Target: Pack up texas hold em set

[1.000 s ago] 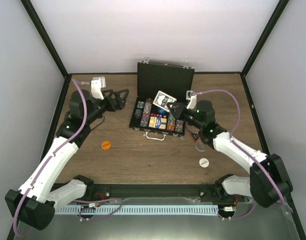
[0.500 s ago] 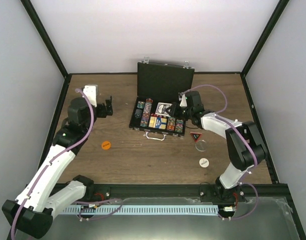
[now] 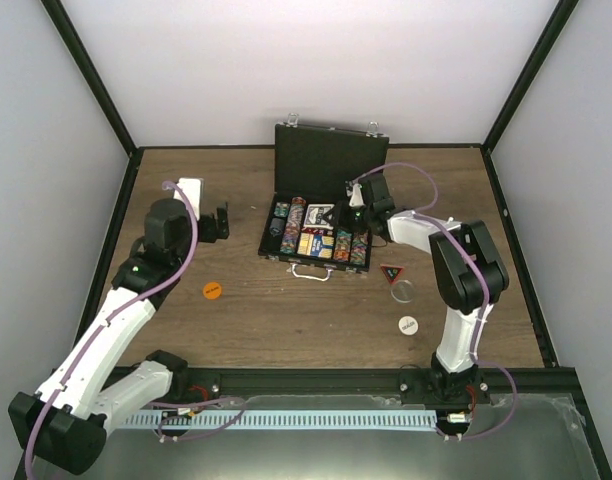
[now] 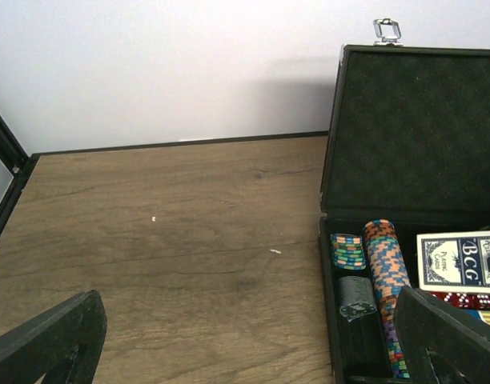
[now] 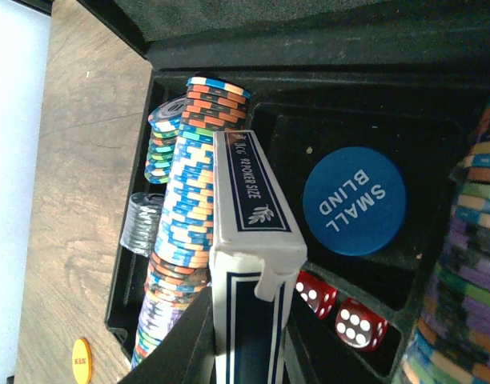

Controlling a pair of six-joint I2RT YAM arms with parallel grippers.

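The black hinged case (image 3: pixel 331 160) stands open at the back of the table, with rows of multicoloured chips (image 3: pixel 286 228) in its tray. My right gripper (image 3: pixel 344 214) is shut on the blue-backed card deck (image 3: pixel 323 213), held on edge low over the tray's middle compartment. In the right wrist view the deck (image 5: pixel 253 232) sits between the dark fingers (image 5: pixel 181 344), beside a chip row (image 5: pixel 189 216), above a blue disc (image 5: pixel 355 200) and red dice (image 5: pixel 341 314). My left gripper (image 3: pixel 222 222) is open and empty, left of the case (image 4: pixel 421 128).
On the wood lie an orange disc (image 3: pixel 212 290), a white disc (image 3: pixel 409 325), a dark triangle (image 3: pixel 391 272) and a clear round piece (image 3: pixel 402 291). A black frame and white walls enclose the table.
My right arm has reached in over the case and brought the deck lower, towards the tray. The left gripper has drawn back to the left, away from the case.
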